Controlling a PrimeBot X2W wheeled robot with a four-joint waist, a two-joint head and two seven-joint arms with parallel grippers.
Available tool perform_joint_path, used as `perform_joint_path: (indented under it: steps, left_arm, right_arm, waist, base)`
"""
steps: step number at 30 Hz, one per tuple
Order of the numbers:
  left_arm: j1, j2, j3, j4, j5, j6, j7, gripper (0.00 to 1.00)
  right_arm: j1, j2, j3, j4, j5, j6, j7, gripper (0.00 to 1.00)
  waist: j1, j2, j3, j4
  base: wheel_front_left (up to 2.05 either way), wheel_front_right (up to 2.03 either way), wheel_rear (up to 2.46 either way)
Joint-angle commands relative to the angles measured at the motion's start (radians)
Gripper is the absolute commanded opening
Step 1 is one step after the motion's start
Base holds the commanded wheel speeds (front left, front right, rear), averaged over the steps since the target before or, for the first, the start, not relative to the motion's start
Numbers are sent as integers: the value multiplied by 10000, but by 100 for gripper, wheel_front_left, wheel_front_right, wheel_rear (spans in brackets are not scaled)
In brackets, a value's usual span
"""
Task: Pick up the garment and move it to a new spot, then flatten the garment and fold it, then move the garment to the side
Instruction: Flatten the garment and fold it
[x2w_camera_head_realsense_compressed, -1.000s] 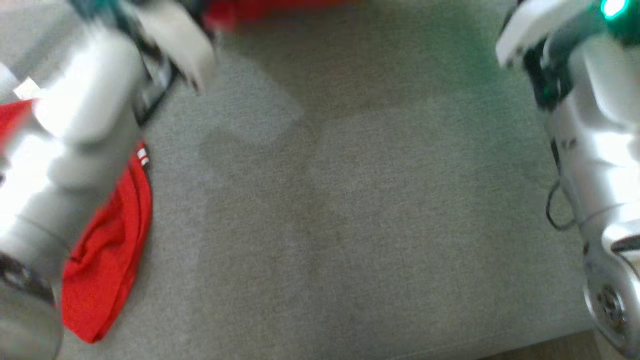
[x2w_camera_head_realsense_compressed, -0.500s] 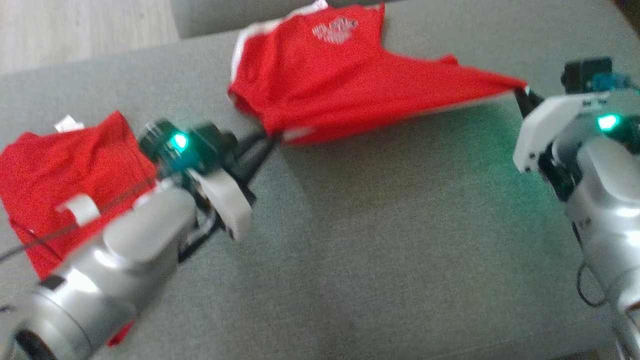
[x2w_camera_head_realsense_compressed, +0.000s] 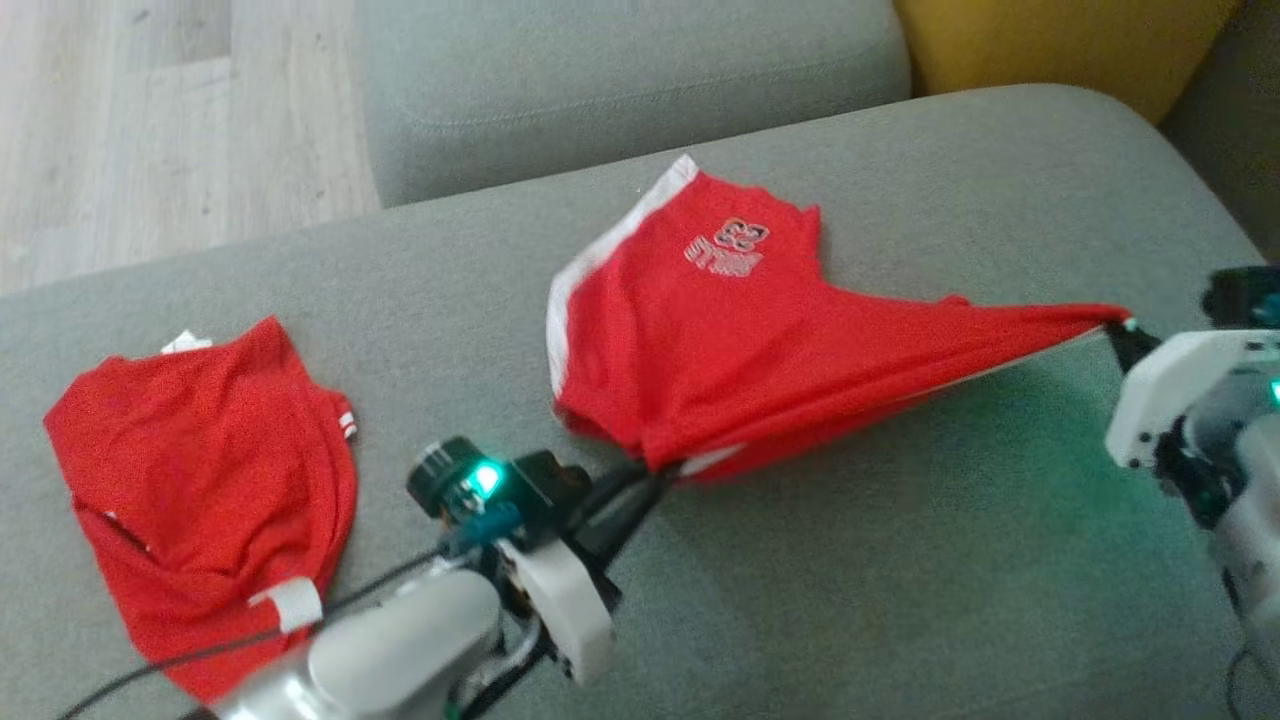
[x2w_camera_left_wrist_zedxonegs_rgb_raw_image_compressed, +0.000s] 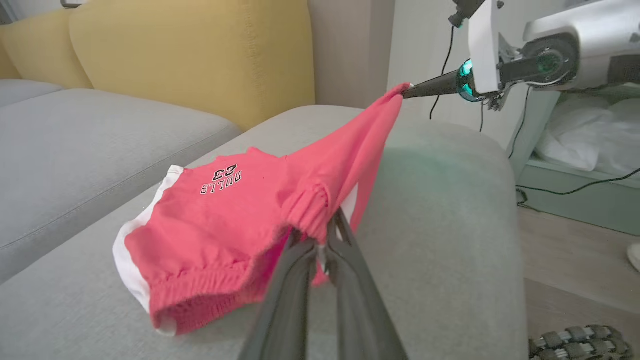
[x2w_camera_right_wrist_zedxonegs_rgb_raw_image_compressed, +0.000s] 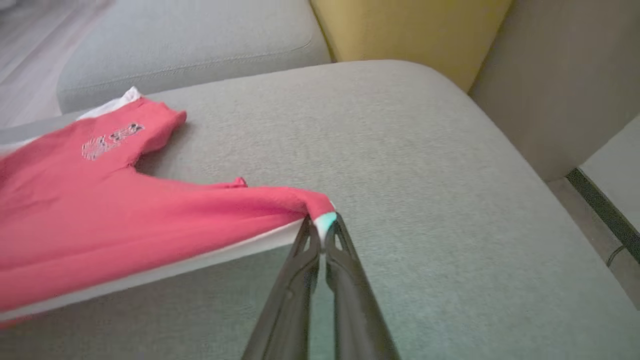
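The red shorts (x2w_camera_head_realsense_compressed: 700, 330) stretch, seemingly taut, between left claw (x2w_camera_left_wrist_zedxonegs_rgb_raw_image_compressed: 325, 241) and right claw (x2w_camera_right_wrist_zedxonegs_rgb_raw_image_compressed: 322, 226).

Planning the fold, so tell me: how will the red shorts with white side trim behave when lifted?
Likely floppy: the red shorts with white side trim drape from two pinched corners. Probably light: thin shut jaws hold them stretched. The unheld leg rests on the grey sofa cushion and may drag.
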Motion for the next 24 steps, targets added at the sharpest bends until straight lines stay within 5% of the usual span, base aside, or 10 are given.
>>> perform_joint_path:
  steps: [1, 12, 24]
  left_arm:
    - [-271, 430, 399, -234, -141, 230, 8, 0]
    - [-190, 642, 961, -920, -423, 1113, -3, 0]
    - [-1205, 434, 1484, -490, -550, 1120, 86, 0]
  right_arm:
    - [-59, -538, -240, -294, 29, -27, -153, 0]
    - [571, 1, -1966, -2407, -807, -27, -55, 0]
    - [-911, 1212, -3174, -3186, -2427, -27, 104, 0]
  waist:
    - [4, -1, -17, -30]
    - [4, -1, 471, 243]
    - [4, -1, 1868, 1202]
  base:
    - [0, 0, 0]
    - [0, 0, 0]
    - [0, 0, 0]
